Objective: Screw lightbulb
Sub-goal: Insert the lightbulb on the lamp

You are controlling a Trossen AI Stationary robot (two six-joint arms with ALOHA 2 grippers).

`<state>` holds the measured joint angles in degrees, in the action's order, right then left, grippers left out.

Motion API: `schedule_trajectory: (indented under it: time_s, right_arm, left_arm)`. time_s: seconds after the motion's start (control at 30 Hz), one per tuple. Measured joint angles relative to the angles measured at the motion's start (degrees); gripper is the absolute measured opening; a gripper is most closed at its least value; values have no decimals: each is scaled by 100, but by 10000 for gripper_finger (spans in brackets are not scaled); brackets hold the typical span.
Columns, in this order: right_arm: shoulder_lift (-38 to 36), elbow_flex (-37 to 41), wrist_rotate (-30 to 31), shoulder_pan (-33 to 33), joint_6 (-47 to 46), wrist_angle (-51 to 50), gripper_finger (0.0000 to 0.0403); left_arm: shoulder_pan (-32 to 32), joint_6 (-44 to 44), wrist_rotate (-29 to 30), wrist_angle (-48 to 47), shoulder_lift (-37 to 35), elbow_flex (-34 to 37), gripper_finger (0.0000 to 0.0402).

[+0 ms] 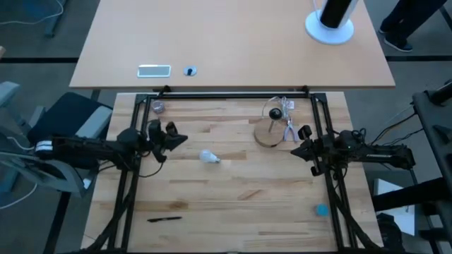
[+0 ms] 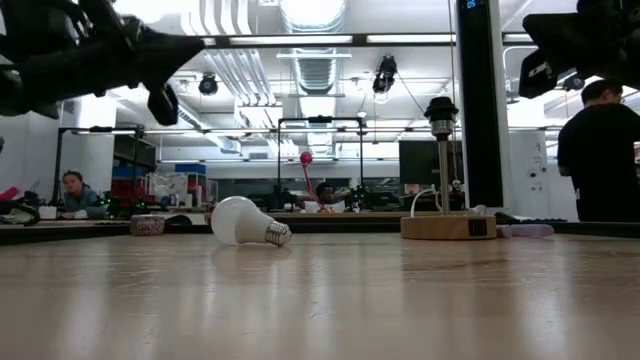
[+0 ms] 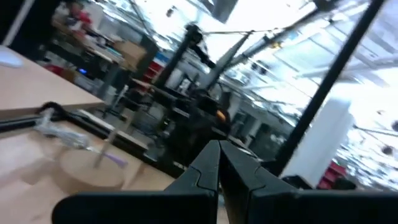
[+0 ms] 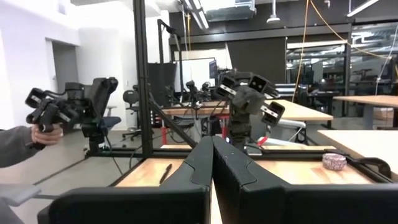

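The small white lightbulb (image 1: 208,157) lies on its side on the wooden table, its greyish screw end toward the table's right; the low view shows it too (image 2: 247,222). The round wooden disc with a black post (image 1: 271,131) stands toward the far right (image 2: 443,225). My left gripper (image 1: 181,139) hovers above the table, left of and a little beyond the bulb, fingers shut (image 3: 219,163). My right gripper (image 1: 296,149) hovers right of the disc, fingers shut (image 4: 212,155). Neither touches anything.
A black pen (image 1: 164,219) lies near the front left. A small blue object (image 1: 321,209) lies at the front right. A small roll (image 1: 157,107) sits at the far left. A black frame (image 1: 233,97) borders the table. A person's hand (image 4: 37,138) holds a device beyond it.
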<state>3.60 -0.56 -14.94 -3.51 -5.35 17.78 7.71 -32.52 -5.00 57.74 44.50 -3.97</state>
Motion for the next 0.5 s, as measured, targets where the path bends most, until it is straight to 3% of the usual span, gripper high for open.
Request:
schedule_trajectory:
  time_s: [0.13, 0.3, 0.5]
  right_arm:
    - [0, 0, 0, 0, -23, 0, 0]
    - [243, -4, -1, 2, -17, 96, 0]
    - [1029, -368, 3, 0, 249, 108, 0]
  left_arm:
    - [-490, 26, 381, -1117, 192, -445, 0]
    - [-841, -375, 892, -3920, 609, -1390, 0]
    - [-923, -56, 1024, -5868, 1222, -2576, 0]
